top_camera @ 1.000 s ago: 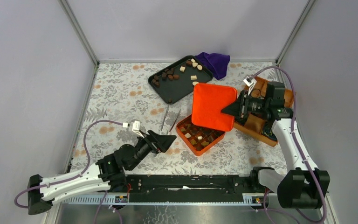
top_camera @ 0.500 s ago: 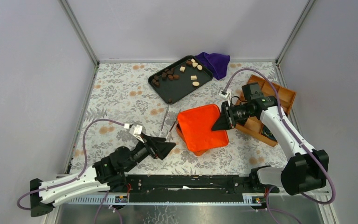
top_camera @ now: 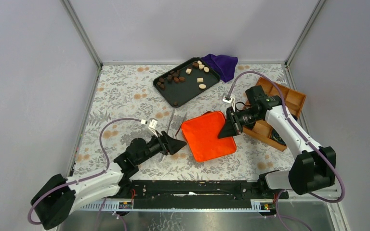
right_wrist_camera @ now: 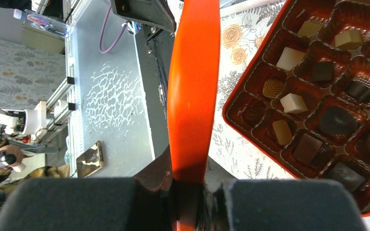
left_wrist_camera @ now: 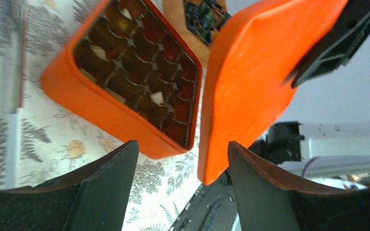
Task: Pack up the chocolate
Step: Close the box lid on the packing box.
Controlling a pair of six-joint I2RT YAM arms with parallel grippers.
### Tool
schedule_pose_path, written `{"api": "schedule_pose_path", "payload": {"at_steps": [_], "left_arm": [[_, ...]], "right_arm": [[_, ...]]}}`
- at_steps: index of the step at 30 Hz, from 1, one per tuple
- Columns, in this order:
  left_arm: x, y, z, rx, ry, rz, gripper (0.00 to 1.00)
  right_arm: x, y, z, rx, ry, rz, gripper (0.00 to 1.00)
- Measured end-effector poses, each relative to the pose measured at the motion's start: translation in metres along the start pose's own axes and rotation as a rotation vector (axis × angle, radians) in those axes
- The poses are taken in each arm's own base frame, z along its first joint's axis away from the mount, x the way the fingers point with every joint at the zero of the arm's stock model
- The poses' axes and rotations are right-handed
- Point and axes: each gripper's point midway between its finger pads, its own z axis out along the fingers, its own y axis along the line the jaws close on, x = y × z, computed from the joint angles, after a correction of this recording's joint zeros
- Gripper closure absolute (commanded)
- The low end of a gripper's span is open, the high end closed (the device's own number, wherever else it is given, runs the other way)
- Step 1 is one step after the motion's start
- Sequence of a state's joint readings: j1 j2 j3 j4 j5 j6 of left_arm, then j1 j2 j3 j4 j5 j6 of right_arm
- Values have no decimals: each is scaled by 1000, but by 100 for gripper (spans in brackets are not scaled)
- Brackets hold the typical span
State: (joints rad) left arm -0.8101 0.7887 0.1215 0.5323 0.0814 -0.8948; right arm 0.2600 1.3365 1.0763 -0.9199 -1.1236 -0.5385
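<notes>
White arms [top_camera: 291, 132], black joints, purple cables [top_camera: 120, 120], black end effectors [top_camera: 181, 144].

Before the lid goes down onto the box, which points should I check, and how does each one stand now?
1. Grip: the right jaws pinch the orange lid at its edge: ok.
2. Lid level over the orange box: not ok, it is steeply tilted and the box is open.
3. The chocolates in the box lie inside their cells: ok.
4. The left jaws are open and touch neither box nor lid: ok.
5. All chocolate packed: not ok, loose pieces lie on the black tray.
</notes>
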Motion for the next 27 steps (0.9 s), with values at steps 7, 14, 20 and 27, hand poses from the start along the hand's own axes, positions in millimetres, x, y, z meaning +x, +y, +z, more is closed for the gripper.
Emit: {"api": "schedule_pose_path", "payload": {"at_steps": [7,14,20,27], "left_arm": [[15,-18,10,132,80,-50,38],[18,-32,14,218,101,-77,66],[20,-38,12,266,108,-112,100],[23,-48,2,302,58,-154,100]], "right_arm": [[6,0,6,-45,29,28,100],[12,4,12,-78,68,34,100],[11,3,10,-71,74,37,83],[5,-14,13,11,81,55,51]]}}
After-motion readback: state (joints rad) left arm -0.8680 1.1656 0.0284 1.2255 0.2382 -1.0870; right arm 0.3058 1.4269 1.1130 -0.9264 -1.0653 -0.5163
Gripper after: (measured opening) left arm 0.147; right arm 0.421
